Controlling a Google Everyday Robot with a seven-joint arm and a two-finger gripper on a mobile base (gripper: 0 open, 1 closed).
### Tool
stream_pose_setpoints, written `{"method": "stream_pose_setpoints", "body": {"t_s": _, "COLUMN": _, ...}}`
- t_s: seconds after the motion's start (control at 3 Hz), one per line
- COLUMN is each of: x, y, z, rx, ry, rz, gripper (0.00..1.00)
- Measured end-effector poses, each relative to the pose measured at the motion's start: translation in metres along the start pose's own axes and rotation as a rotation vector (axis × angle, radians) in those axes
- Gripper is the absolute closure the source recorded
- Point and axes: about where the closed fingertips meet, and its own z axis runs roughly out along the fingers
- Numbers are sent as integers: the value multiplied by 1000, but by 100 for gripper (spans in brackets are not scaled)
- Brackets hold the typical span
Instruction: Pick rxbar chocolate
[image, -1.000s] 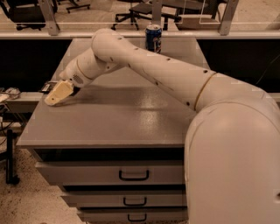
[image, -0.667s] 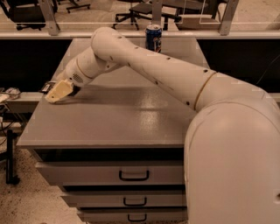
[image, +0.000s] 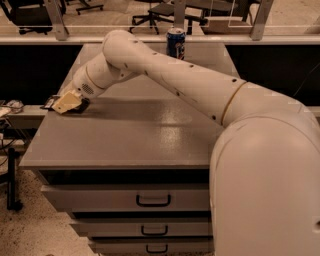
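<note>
The rxbar chocolate (image: 50, 103) is a thin dark bar lying flat at the left edge of the grey table (image: 130, 135). Both its ends show; the middle is hidden under the gripper. My gripper (image: 68, 103) is low over the bar at the table's left edge, pointing left and down, and seems to touch the bar. The white arm reaches to it from the lower right across the table.
A blue soda can (image: 175, 43) stands upright at the table's back edge. Drawers with dark handles (image: 153, 201) are below the tabletop. Office chairs (image: 150, 12) stand behind a rail at the back. Small items lie on a lower shelf (image: 12, 106) at the left.
The gripper has stayed at the bar on the table's left edge, shifting only very slightly. The can has not moved.
</note>
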Motion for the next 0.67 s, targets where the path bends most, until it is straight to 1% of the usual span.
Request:
{"method": "stream_pose_setpoints", "body": {"t_s": 0.33, "x": -8, "y": 0, "z": -45, "rx": 65, "ry": -29, "rz": -36, "gripper": 100}}
{"method": "stream_pose_setpoints", "body": {"t_s": 0.67, "x": -16, "y": -11, "z": -127, "rx": 202, "ry": -70, "rz": -68, "gripper": 100}}
